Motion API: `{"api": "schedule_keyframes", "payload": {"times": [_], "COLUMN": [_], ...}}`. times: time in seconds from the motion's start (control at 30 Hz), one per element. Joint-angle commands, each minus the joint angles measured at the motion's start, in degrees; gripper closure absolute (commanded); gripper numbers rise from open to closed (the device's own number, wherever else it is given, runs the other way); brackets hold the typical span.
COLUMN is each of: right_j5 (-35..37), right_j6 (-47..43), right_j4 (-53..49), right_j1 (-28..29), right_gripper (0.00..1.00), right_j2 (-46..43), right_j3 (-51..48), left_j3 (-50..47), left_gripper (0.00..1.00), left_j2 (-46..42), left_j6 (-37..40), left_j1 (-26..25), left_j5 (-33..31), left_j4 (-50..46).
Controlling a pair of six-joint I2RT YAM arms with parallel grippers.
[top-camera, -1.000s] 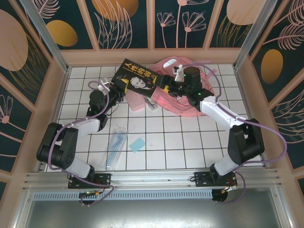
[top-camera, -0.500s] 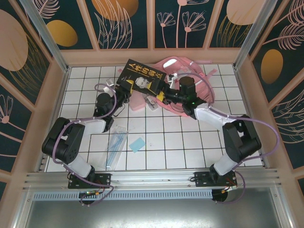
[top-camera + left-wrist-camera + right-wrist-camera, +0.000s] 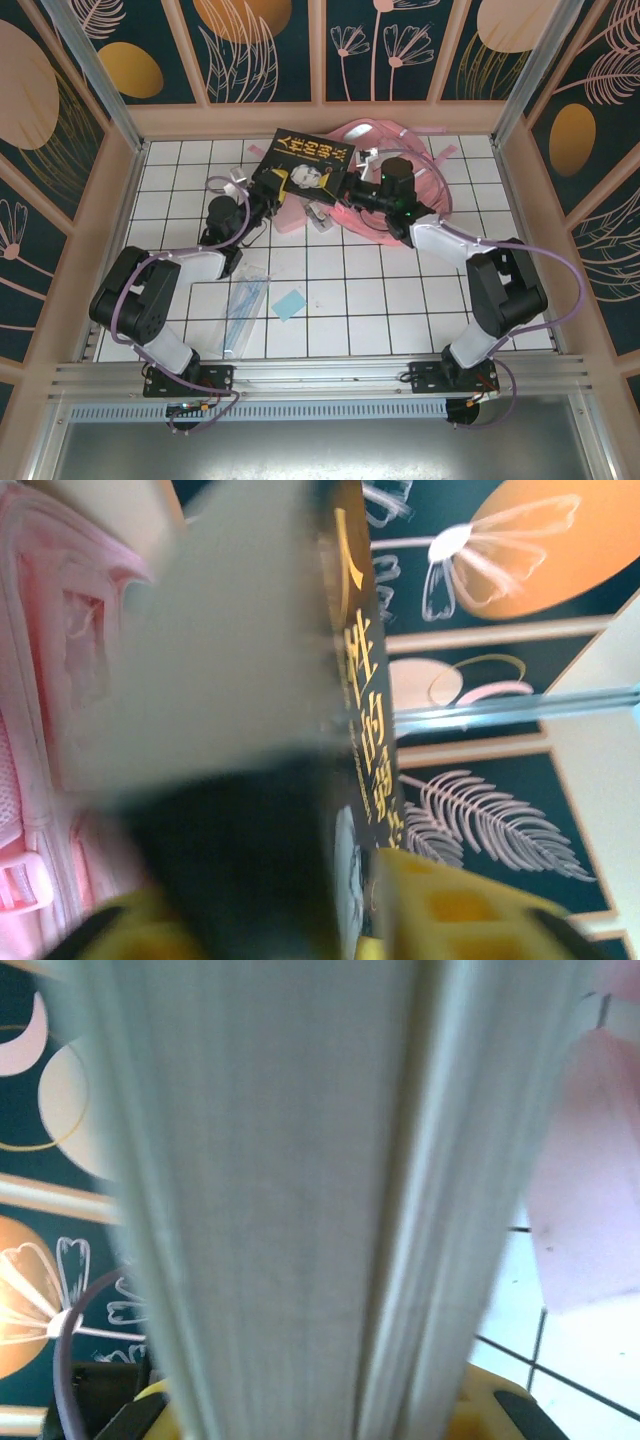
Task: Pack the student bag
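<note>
My right gripper [image 3: 349, 190] clamps the black book [image 3: 305, 165] by the student bag [image 3: 365, 131]; my left gripper is partly open

Both arms look alike to me. The left arm [image 3: 150, 300] and the right arm [image 3: 500, 290] have chunky black joint housings, rounded like drums, joined by smooth white link shells. A thin purple cable [image 3: 112, 297] runs along each one in slack loops, joint to joint. Each arm rises from a squat black base [image 3: 190, 375]. A small green light [image 3: 406, 210] glows on the right one. Close up, the fingers [image 3: 450, 910] are bright yellow plastic with moulded square recesses.
</note>
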Motion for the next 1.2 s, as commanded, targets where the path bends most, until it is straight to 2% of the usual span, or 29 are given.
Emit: {"api": "schedule_keyframes", "payload": {"times": [0.0,0.1,0.2,0.3,0.47,0.6,0.73,0.93,1.03,1.17], "right_j5": [7.07,10.92,13.32,12.60,10.07,8.33,5.52,2.49,1.90,2.50], "right_j6": [-6.61,-12.02,-16.25,-18.47,-19.64,-19.70,-18.98,-18.01,-17.90,-18.07], "right_j4": [-5.71,-15.29,-22.29,-27.52,-31.27,-32.00,-31.74,-31.39,-31.47,-31.62], "right_j1": [-5.23,-10.58,-17.35,-25.77,-38.77,-45.64,-48.68,-49.02,-49.02,-49.02], "right_gripper": [1.00,1.00,1.00,1.00,1.00,1.00,1.00,1.00,1.00,1.00], "right_j2": [-6.52,-11.78,-16.27,-19.57,-25.38,-29.89,-32.50,-33.13,-33.42,-33.60], "right_j3": [1.03,0.71,-0.18,-0.97,-4.60,-7.97,-10.77,-12.38,-12.34,-12.18], "left_j3": [10.68,18.73,24.13,31.81,49.80,64.34,75.88,87.08,89.40,88.41], "left_gripper": [0.22,0.19,0.22,0.24,0.26,0.26,0.26,0.25,0.26,0.25], "left_j2": [0.34,2.04,5.60,11.35,23.56,33.22,41.34,52.17,55.44,57.07], "left_j6": [15.24,28.32,35.19,42.64,55.96,64.74,71.85,79.33,81.49,83.80], "left_j1": [-2.48,-5.73,-8.53,-12.29,-18.59,-21.72,-23.84,-25.67,-25.76,-25.82], "left_j5": [7.37,5.94,5.89,5.36,1.38,-4.91,-11.57,-24.09,-27.11,-27.67], "left_j4": [-16.90,-31.51,-37.15,-45.13,-62.17,-73.14,-81.00,-87.56,-89.48,-90.21]}}
